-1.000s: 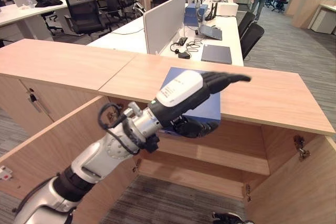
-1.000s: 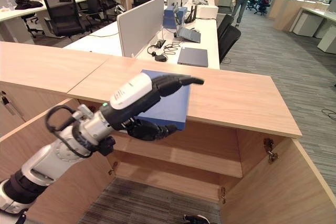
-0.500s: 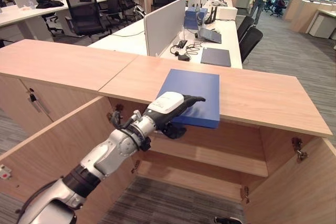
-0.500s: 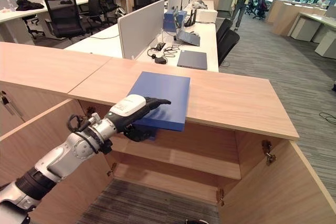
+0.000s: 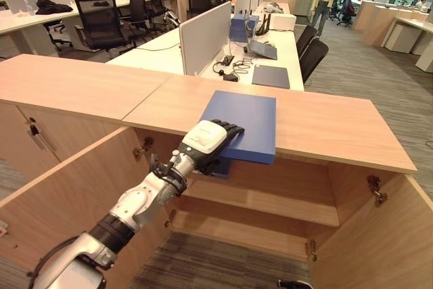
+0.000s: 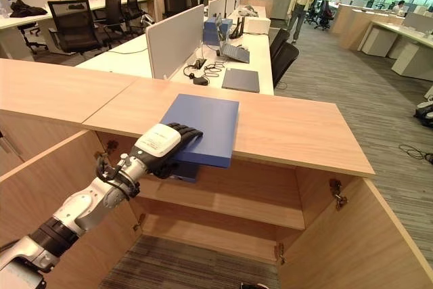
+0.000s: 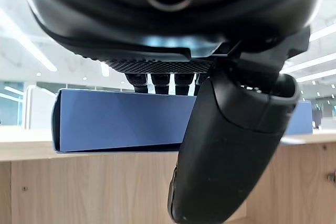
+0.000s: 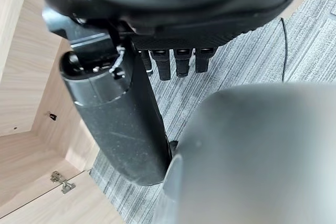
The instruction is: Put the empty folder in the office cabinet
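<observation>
Blue folder (image 5: 243, 123): flat on cabinet top (image 5: 325, 126), near edge overhanging. Left hand (image 5: 206, 141) open around that edge, thumb beneath. Likely stiff, light, slick; hold the overhang. Right hand (image 8: 131, 108) relaxed, empty.

The left robot hand (image 5: 206, 141), raised over the blue folder (image 5: 243, 124) a second ago, is now open around the folder's near edge. Its fingers lie on top, thumb beneath, where the folder overhangs the worktop (image 5: 325, 126).

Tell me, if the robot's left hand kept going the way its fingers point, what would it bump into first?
Nothing new: the left hand is already open around the near edge of the flat blue folder on the wooden cabinet top. Pushing on would probably just slide the folder farther across that top.
</observation>
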